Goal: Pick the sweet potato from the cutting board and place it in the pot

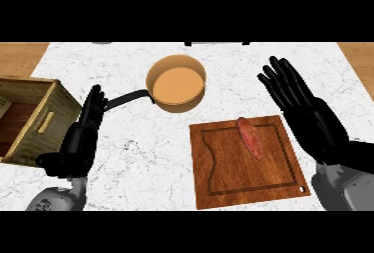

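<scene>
1. Nearest me lies the cutting board [248, 163], flat on the counter [146, 158], a little right of my middle.
2. My right hand [310, 116] stands just off the board's right edge, fingers straight and spread, palm turned inward, holding nothing. My left hand [80, 141] rests well to the left, fingers straight and pointing up, also empty, beside a wooden crate [33, 118] at the counter's left edge.
3. The sweet potato [249, 137] lies on the upper part of the board, to the left of my right palm and near it. Its long axis runs away from me, tilting slightly left at the far end, roughly in line with my fingers.
4. My right hand is plainly the nearer one; I judge the next move is to bring it in leftward and down, closing across the narrow width of the sweet potato.
5. Farther off, up and left of the board, sits the pot [177, 81], open and empty, its dark handle pointing left toward my left hand.
</scene>
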Tool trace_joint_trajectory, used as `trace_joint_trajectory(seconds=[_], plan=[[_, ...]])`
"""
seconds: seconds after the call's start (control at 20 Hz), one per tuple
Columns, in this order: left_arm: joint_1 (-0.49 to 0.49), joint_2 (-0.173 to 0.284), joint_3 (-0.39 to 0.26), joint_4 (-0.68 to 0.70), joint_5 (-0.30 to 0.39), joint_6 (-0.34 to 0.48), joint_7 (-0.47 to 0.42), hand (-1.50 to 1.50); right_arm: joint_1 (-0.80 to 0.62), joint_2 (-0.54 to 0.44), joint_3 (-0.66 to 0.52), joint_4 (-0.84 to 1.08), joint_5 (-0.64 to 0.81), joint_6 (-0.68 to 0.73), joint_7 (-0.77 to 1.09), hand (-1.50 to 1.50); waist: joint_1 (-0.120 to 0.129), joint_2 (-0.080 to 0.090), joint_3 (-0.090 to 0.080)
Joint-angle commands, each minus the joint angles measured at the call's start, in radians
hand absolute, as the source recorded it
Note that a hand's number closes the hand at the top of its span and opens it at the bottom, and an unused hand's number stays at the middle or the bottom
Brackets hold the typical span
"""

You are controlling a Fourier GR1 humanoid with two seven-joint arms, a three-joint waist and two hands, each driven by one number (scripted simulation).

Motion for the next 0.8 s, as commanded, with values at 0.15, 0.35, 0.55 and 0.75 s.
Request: trace_joint_trajectory(seconds=[0.15,0.35,0.55,0.75], plan=[[-0.079,0.040,0.091,-0.009,0.028,0.005,0.084,0.00,-0.168,-0.086,-0.104,0.395,-0.039,0.276,-0.151,1.50,0.066,0.054,-0.021],[-0.088,0.043,0.094,-0.006,0.056,-0.009,0.132,0.00,-0.210,-0.272,-0.029,0.395,0.317,0.230,-0.216,1.50,0.094,0.073,-0.023],[-0.127,0.073,0.134,-0.017,0.114,-0.049,0.202,0.00,-0.209,-0.133,-0.073,0.715,0.263,0.288,-0.522,-1.50,0.098,0.067,-0.017],[-0.171,0.085,0.157,0.022,0.119,-0.052,0.239,0.00,-0.296,-0.184,-0.091,0.867,0.291,0.431,-0.735,-1.50,0.070,0.059,-0.020]])
